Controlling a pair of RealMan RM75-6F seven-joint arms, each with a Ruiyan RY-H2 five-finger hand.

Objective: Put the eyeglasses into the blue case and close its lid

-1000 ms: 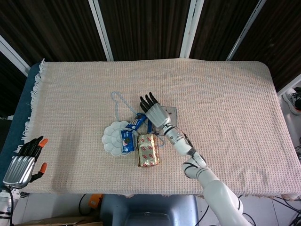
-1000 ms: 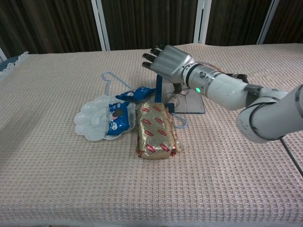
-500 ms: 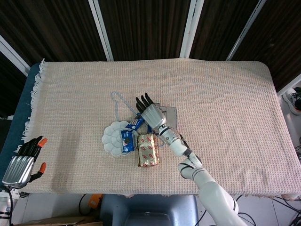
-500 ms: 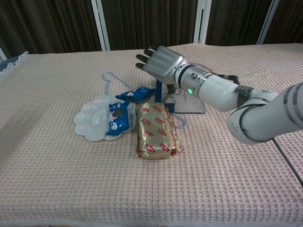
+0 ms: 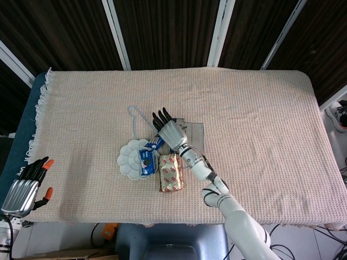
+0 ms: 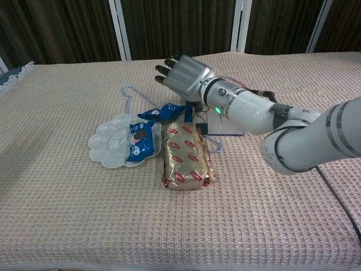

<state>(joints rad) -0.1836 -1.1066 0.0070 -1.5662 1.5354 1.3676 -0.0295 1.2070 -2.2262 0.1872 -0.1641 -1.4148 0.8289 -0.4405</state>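
The blue case lies open at the table's middle, its blue lid (image 6: 188, 114) standing upright and its grey-lined base (image 6: 232, 129) flat behind my right forearm. In the head view only part of that base (image 5: 197, 133) shows. Thin wire parts of the eyeglasses (image 6: 204, 118) show in the base beside the lid; the rest is hidden by the arm. My right hand (image 6: 182, 73) (image 5: 167, 129) hovers just above the lid's top edge, fingers stretched out and apart, holding nothing. My left hand (image 5: 27, 187) is held open above the table's near left edge.
Left of the case lie a white flower-shaped dish (image 6: 110, 145), a blue snack packet (image 6: 141, 139) on it, another blue packet (image 6: 163, 112), a gold and red wrapped pack (image 6: 186, 156) and a pale blue wire hanger (image 6: 131, 95).
My right hand has moved left, from over the case base to above the upright lid and the blue packets. The left hand has not moved.
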